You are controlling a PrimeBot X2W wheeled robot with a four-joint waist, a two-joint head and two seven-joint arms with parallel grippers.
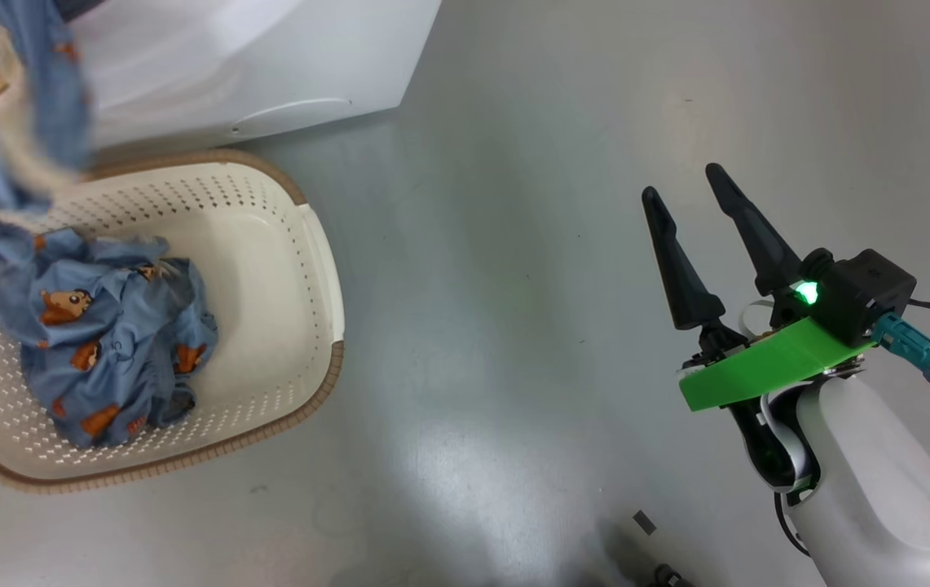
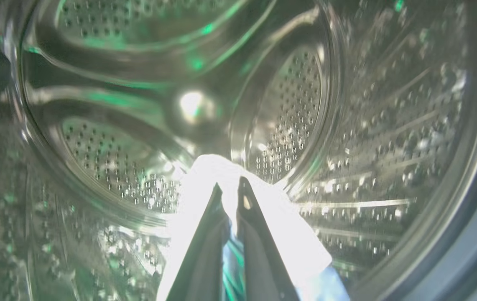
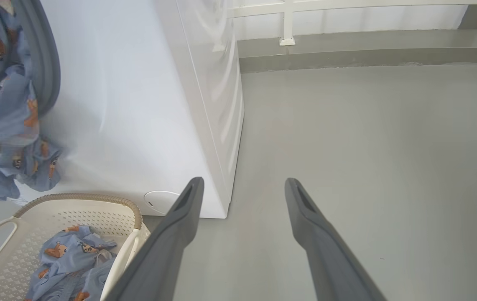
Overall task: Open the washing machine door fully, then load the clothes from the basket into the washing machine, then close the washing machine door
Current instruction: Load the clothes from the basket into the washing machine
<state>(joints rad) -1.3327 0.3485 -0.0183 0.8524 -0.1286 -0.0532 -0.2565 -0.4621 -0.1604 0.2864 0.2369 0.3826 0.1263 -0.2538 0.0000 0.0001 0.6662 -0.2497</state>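
Left end effector (image 2: 230,186) is reaching inside the steel drum (image 2: 108,146) of the washing machine (image 1: 253,65). Its fingers are pressed together, pinching cloth (image 2: 288,234) that is glaring white under the light, blue at its lower edge. A blue bear-print garment (image 1: 0,139) is hanging from the machine's opening above the basket (image 1: 314,261). A second bear-print garment (image 1: 106,342) is lying crumpled in the basket, just beside the machine on the grey floor (image 1: 513,326). Right end effector (image 1: 683,183) is hovering over the floor, fingers spread, holding nothing.
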